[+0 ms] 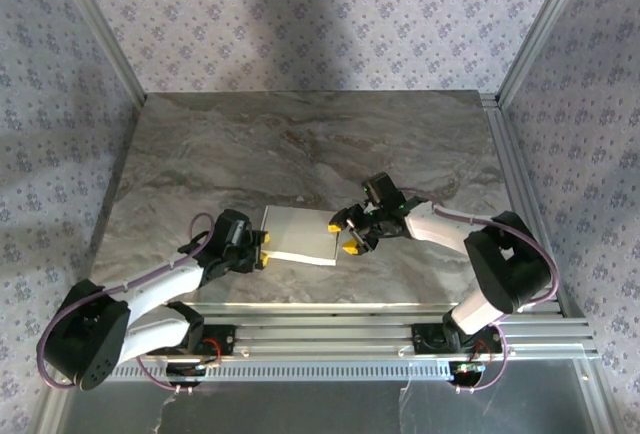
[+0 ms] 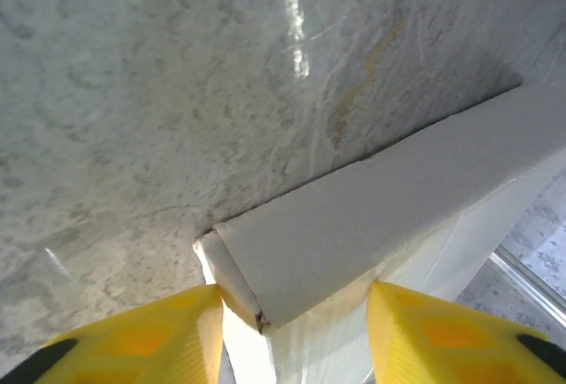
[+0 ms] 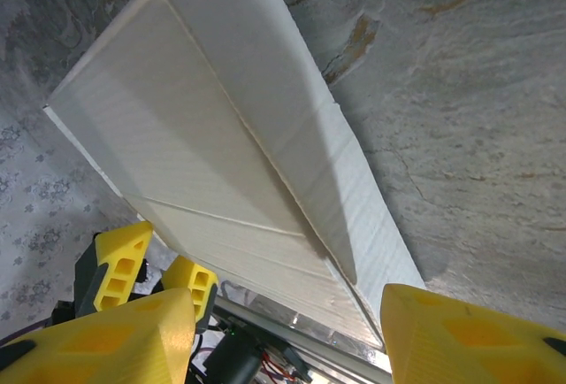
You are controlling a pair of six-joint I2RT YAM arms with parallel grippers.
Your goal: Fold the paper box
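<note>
The paper box (image 1: 300, 234) is a flat white cardboard rectangle lying on the marble table between my two arms. My left gripper (image 1: 263, 248) is at its left end. In the left wrist view the box's corner (image 2: 371, 216), with a small tucked flap, sits between the yellow fingertips (image 2: 177, 326), which touch it on both sides; my left gripper (image 2: 294, 288) is closing on it. My right gripper (image 1: 342, 238) is at the box's right edge. In the right wrist view the box (image 3: 203, 127) stretches away with a long flap raised, and my right gripper (image 3: 287, 300) stands open, wide apart.
The marble tabletop (image 1: 300, 144) stretches behind the box. Aluminium rails (image 1: 330, 329) run along the near edge, with more along the right side (image 1: 510, 154). Patterned walls enclose the back and both sides.
</note>
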